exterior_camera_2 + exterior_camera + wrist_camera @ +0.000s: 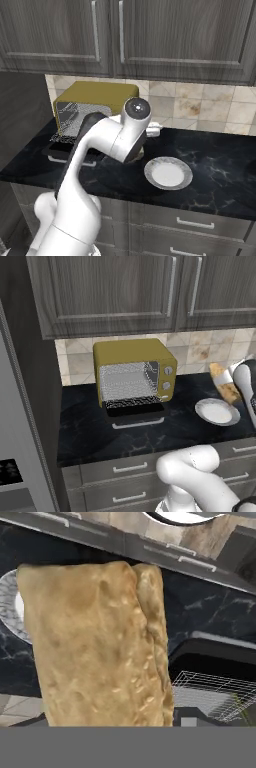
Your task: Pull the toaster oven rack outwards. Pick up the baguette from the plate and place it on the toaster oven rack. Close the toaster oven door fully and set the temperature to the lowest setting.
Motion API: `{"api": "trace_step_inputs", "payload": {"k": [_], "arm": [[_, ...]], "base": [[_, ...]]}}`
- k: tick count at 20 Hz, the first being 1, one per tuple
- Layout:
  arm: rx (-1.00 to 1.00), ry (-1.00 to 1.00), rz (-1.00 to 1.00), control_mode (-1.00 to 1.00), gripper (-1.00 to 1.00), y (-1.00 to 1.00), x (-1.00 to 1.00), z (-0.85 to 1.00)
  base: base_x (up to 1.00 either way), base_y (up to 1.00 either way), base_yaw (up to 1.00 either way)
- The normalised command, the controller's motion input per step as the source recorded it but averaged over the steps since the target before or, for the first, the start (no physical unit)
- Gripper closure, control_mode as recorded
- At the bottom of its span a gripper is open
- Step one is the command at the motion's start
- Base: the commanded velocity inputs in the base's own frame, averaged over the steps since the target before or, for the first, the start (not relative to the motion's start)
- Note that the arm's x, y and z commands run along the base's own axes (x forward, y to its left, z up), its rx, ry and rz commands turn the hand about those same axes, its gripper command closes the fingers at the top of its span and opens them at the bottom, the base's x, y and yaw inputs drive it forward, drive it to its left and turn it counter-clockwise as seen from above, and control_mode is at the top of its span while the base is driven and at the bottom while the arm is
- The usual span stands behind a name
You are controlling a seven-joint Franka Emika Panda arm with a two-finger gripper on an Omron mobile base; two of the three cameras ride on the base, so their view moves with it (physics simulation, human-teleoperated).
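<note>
Baguette held up in the air above the bench.
The gripper's jaws are closed on the baguette (95, 647), up off the empty plate (217, 411) on the black bench (165, 428). Farther back, the toaster oven (134, 373) has its door (136, 415) folded down and its rack (131, 402) pulled out.

The white arm (75, 200) rises from the base, bends at a dark-jointed elbow and reaches forward and to the right at counter height. In the right base view its wrist joint (137, 111) faces the camera as a round dark cap. The gripper (231, 381) is raised clear of the surface, jaws closed on the baguette (95, 647), which stands close along the hand camera's line of sight
</note>
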Motion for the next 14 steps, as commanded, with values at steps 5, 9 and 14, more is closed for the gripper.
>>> {"api": "trace_step_inputs", "payload": {"k": [5, 9, 14], "arm": [[-0.35, -0.10, 0.49, -1.00, 1.00, 0.72, 0.00, 0.26], [-0.32, -0.03, 0.33, -1.00, 1.00, 0.69, 0.00, 0.21], [-0.31, -0.08, 0.30, -1.00, 1.00, 0.61, 0.00, 0.11]], "base": [[0.00, 0.00, 0.00], [0.00, 0.00, 0.00], [0.00, 0.00, 0.00]]}}
